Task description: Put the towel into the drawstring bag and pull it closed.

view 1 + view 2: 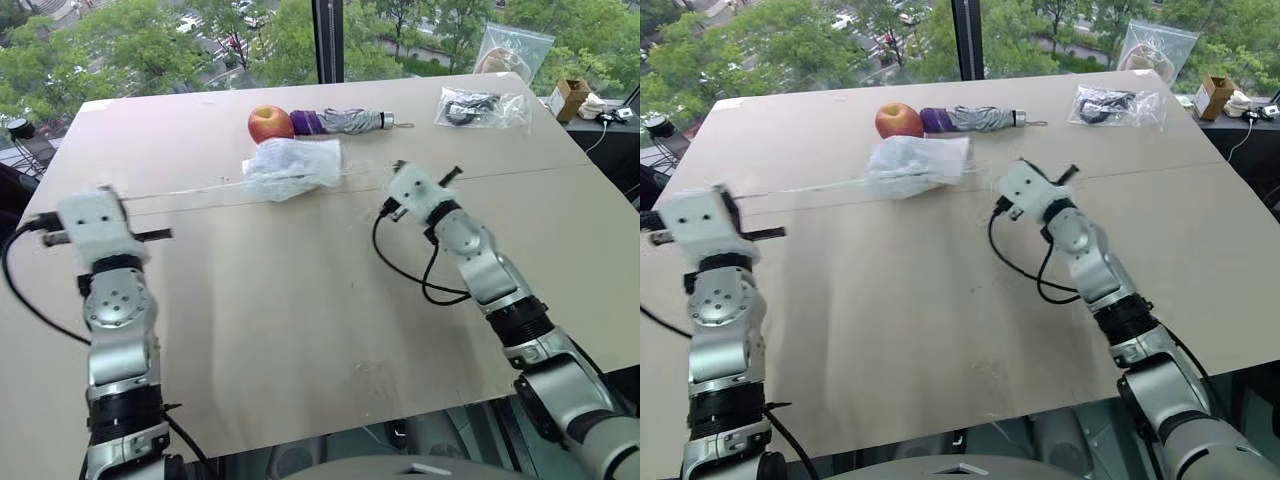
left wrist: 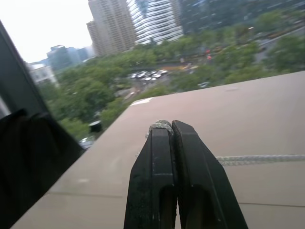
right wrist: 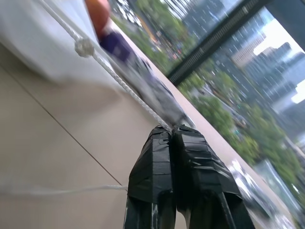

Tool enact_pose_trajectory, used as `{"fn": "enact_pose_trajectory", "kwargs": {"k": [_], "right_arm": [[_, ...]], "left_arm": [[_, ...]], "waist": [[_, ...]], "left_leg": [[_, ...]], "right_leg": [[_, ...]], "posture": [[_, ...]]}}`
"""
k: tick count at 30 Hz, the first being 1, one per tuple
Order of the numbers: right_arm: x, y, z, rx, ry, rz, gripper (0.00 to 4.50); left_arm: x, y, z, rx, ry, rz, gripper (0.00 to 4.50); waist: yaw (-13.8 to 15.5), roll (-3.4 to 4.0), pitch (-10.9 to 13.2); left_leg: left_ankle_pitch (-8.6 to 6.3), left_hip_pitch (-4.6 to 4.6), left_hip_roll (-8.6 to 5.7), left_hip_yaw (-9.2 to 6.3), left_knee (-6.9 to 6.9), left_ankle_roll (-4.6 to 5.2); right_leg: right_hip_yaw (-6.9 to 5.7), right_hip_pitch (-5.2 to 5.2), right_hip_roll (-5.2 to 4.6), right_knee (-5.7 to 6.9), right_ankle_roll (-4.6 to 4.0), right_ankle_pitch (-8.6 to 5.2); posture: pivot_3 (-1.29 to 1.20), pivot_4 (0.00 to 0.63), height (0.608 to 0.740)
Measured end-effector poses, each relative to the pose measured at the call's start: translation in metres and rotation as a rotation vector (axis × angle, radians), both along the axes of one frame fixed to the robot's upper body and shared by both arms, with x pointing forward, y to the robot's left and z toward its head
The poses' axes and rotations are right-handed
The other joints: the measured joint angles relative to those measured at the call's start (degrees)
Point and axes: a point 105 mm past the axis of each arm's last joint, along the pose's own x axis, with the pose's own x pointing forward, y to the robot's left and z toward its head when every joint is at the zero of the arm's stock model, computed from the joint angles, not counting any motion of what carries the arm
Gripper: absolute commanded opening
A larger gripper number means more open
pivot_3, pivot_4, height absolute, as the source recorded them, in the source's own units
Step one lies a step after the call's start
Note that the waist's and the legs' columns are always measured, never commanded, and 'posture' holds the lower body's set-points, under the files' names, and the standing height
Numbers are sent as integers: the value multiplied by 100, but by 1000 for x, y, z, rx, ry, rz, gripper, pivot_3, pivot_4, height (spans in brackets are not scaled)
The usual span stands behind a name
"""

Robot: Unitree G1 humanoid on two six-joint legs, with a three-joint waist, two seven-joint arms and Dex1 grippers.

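I am pulling the drawstring bag (image 1: 290, 167) closed: it is hanging bunched at twelve o'clock above the table (image 1: 300, 320), in front of the apple (image 1: 270, 123). The towel looks to be inside it, a pale bluish shade behind thin, crinkled white fabric. My left hand (image 2: 167, 128) at nine o'clock is pinching a twisted white cord (image 2: 259, 159) between closed fingers; my right hand (image 3: 171, 131) at two o'clock is clamping the other cord. Next, I judge, both hands need drawing further apart until the mouth is cinching tight.
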Motion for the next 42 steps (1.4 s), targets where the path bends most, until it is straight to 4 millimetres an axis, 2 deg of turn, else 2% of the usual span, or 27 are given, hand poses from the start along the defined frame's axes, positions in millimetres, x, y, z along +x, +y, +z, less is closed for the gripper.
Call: {"fn": "enact_pose_trajectory", "kwargs": {"k": [4,10,15,20,27,31,34,36,38,39,41,42], "right_arm": [[1,-3,1,16,-6,-24,28],[4,-15,2,46,-13,-91,28],[7,-32,5,216,-4,-186,28],[9,-56,12,400,-24,-307,28],[7,-84,17,542,-73,-444,28],[8,-84,17,590,-65,-440,28],[11,-78,6,664,69,-291,28],[9,-72,1,655,125,-199,630],[4,-60,-7,623,217,-57,1315],[-3,-52,-17,580,300,50,1775],[-15,-51,-31,493,406,158,2607],[-29,-54,-41,406,478,241,3001]], "left_arm": [[-5,10,-4,-35,4,69,0],[-5,13,-6,-54,8,97,0],[-3,17,-13,-100,26,140,0],[-5,26,-18,-164,21,194,0],[-10,32,-29,-228,37,248,0],[-10,33,-29,-245,29,242,0],[-2,28,-38,-257,58,117,0],[6,17,-40,-251,81,2,0],[16,-3,-41,-240,109,-175,586],[23,-23,-42,-235,139,-324,882],[26,-43,-43,-227,174,-474,1689],[24,-52,-45,-231,210,-567,2101]], "waist": [[-1,0,0],[9,-1,0],[2,0,0],[0,-1,0],[-3,0,0],[-5,0,0],[-8,0,-1],[-3,-1,-1],[19,0,-1],[19,-1,-1],[15,0,0],[14,0,0]], "left_leg": [[0,0,2,-2,-1,0],[0,-1,0,0,-1,0],[0,0,1,-3,-1,0],[0,-1,1,-2,-1,0],[0,0,1,-2,-1,0],[0,0,1,-2,-1,0],[0,2,1,0,-1,0],[0,1,1,0,-1,0],[0,0,0,-1,-1,1],[0,-1,0,1,-1,1],[0,-2,-2,4,-1,1],[-1,-2,-2,4,-1,2]], "right_leg": [[-2,0,1,2,0,0],[-1,0,-1,2,0,1],[-2,0,0,4,0,1],[-1,0,0,4,0,1],[0,0,0,6,0,1],[0,0,0,7,0,1],[0,1,1,6,0,1],[-1,1,1,6,0,1],[-3,3,0,4,0,1],[-1,4,-1,3,0,1],[1,4,-3,0,0,0],[1,4,-4,-3,1,-1]], "posture": [[0,150,740],[0,150,740],[0,150,740],[0,150,740],[0,150,740],[0,150,740],[0,150,740],[0,150,740],[0,150,740],[0,150,740],[0,150,740],[0,150,740]]}}
